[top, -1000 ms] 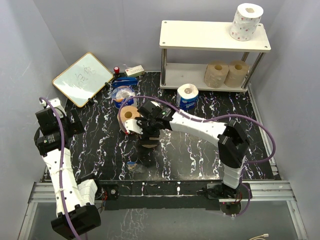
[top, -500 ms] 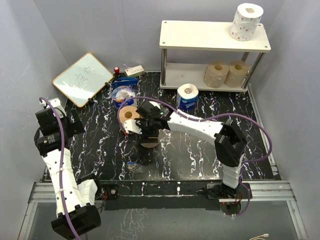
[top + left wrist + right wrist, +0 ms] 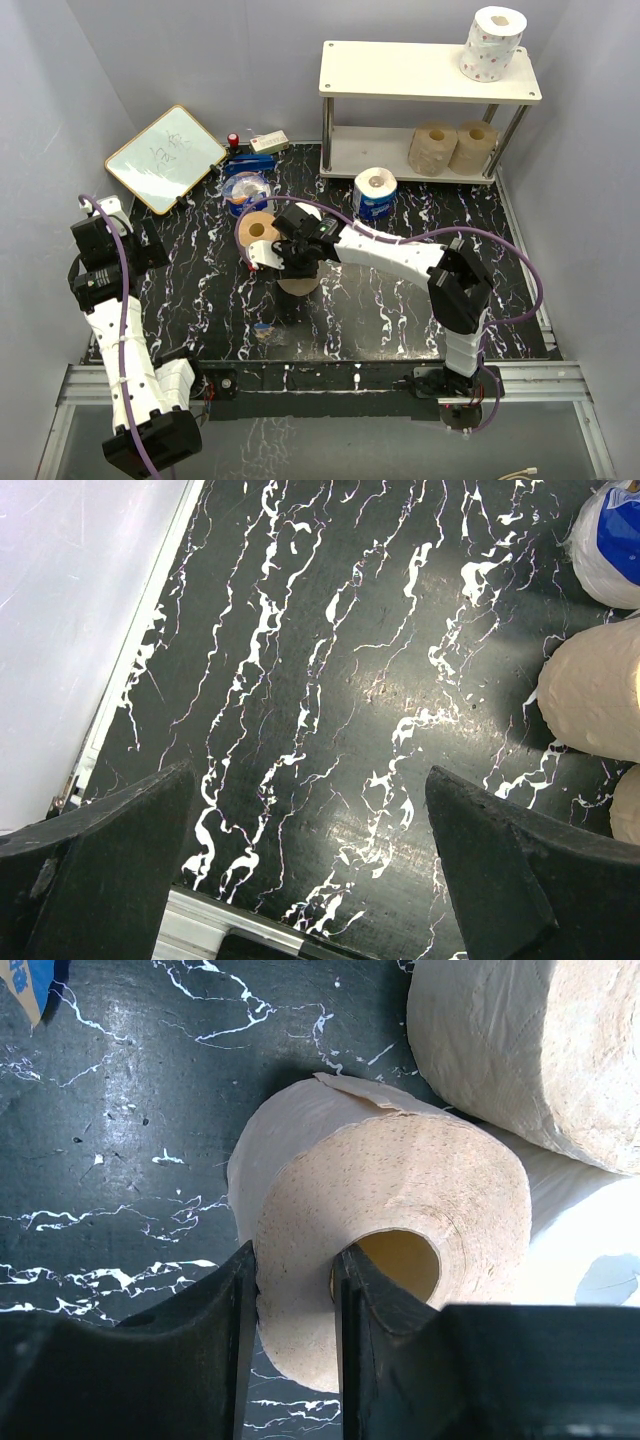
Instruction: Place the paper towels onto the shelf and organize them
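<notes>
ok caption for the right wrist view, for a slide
right jaws pinching the wall of a tan roll, one jaw inside its core

Overhead camera surveys the whole table; wrist cameras look down close, right sharing the tan roll.

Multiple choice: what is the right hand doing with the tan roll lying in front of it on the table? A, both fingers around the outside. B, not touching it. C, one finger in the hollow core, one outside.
C: the right hand pinches the wall of the tan roll, one finger inside the core, the other outside.
</notes>
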{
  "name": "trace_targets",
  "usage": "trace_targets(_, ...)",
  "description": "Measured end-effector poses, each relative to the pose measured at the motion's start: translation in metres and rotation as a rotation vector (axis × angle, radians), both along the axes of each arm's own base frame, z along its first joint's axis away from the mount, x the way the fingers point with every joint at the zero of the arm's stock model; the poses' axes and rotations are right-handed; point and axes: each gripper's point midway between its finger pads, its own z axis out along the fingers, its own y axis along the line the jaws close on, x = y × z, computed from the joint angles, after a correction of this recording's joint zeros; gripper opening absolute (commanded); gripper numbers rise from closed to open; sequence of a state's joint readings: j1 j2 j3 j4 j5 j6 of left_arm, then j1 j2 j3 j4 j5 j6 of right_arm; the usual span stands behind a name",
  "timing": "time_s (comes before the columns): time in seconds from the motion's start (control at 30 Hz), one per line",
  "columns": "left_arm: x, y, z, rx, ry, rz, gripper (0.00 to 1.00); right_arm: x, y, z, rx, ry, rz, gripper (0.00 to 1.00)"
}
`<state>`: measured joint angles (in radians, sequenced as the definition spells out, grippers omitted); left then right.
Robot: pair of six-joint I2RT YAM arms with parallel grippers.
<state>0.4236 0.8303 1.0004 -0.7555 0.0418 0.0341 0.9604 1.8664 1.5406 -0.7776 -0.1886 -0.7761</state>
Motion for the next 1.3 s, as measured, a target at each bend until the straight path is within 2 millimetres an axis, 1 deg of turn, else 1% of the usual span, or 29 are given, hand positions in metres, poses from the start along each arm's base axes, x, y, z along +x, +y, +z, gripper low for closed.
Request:
trace_targets(0.07,0.0,0.0,0.0,0.0,0.0,0.0,0.98,0.0,0.0,0.0,0.0,0.0,-0.001,0.01)
trace_targets(0.27,0.0,0.0,0.0,0.0,0.0,0.0,0.98,0.001,-0.003,0.002,-0.007,-0.008,-0.015,0.0)
trace_targets(0.37,0.0,0.0,0.0,0.0,0.0,0.0,0.98,0.004,-0.009,0.007,-0.018,-0.024,-0.033,0.0)
trace_targets(0.43,0.0,0.0,0.0,0.0,0.0,0.0,0.98,0.008,-0.016,0.015,-0.017,-0.034,-0.051,0.0)
trace_targets(0.5,0.0,0.0,0.0,0.0,0.0,0.0,0.98,0.016,-0.026,0.029,-0.009,-0.045,-0.08,0.0)
trace_targets(0.63,0.0,0.0,0.0,0.0,0.0,0.0,0.98,0.043,-0.048,0.064,0.033,-0.089,-0.161,0.0)
trace_targets(0.7,0.0,0.0,0.0,0.0,0.0,0.0,0.98,0.062,-0.065,0.082,0.06,-0.124,-0.209,0.0)
trace_targets(0.8,0.0,0.0,0.0,0.0,0.0,0.0,0.98,0.094,-0.098,0.107,0.09,-0.164,-0.307,0.0)
trace_targets(0.9,0.0,0.0,0.0,0.0,0.0,0.0,0.98,0.135,-0.144,0.131,0.11,-0.224,-0.425,0.0)
trace_targets(0.97,0.0,0.0,0.0,0.0,0.0,0.0,0.98,0.158,-0.177,0.146,0.108,-0.276,-0.501,0.0)
trace_targets(1.03,0.0,0.0,0.0,0.0,0.001,0.0,0.98,0.171,-0.201,0.157,0.101,-0.314,-0.551,0.0)
trace_targets(1.1,0.0,0.0,-0.001,-0.001,0.002,0.0,0.98,0.181,-0.22,0.17,0.094,-0.349,-0.583,0.0)
trace_targets(1.2,0.0,0.0,-0.001,-0.001,0.002,0.0,0.98,0.188,-0.239,0.184,0.085,-0.388,-0.603,0.0)
trace_targets(1.3,0.0,0.0,-0.001,-0.001,0.003,0.0,0.98,0.191,-0.254,0.187,0.065,-0.399,-0.615,0.0)
